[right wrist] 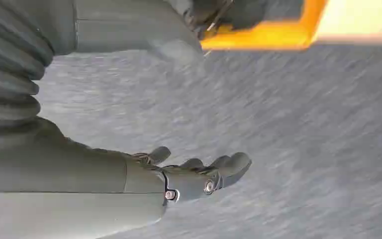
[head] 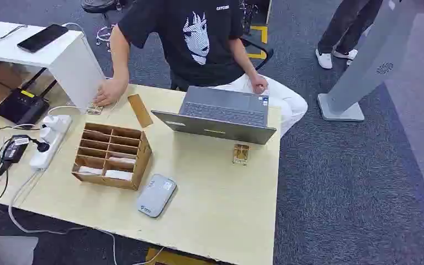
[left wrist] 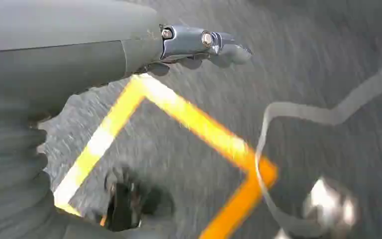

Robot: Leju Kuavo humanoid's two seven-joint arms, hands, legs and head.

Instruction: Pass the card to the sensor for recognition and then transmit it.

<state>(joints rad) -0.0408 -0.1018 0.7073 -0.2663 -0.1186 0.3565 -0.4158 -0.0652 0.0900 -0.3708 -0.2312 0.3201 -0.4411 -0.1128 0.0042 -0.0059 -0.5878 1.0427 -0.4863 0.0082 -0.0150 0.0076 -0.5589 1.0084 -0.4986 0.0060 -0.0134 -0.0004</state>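
You can see the cards (head: 113,162) as pale flat slips lying in the near compartments of the brown divided box (head: 112,155), which sits on the left part of the light wooden table (head: 215,204). Just beside the box's near right corner lies the sensor (head: 156,195), a flat grey rounded pad. Behind them an open laptop (head: 221,115) stands, and a small wooden stand (head: 241,153) sits near its right front. A person (head: 196,38) in a black shirt sits at the far edge, one hand resting on the table by a brown slip (head: 140,110).

Your left hand (left wrist: 206,45) hangs over grey carpet (left wrist: 303,55) with a yellow floor marking (left wrist: 189,117), fingers stretched out and holding nothing. Your right hand (right wrist: 199,174) likewise hangs over carpet, fingers loosely apart and slightly curved, nothing in it.
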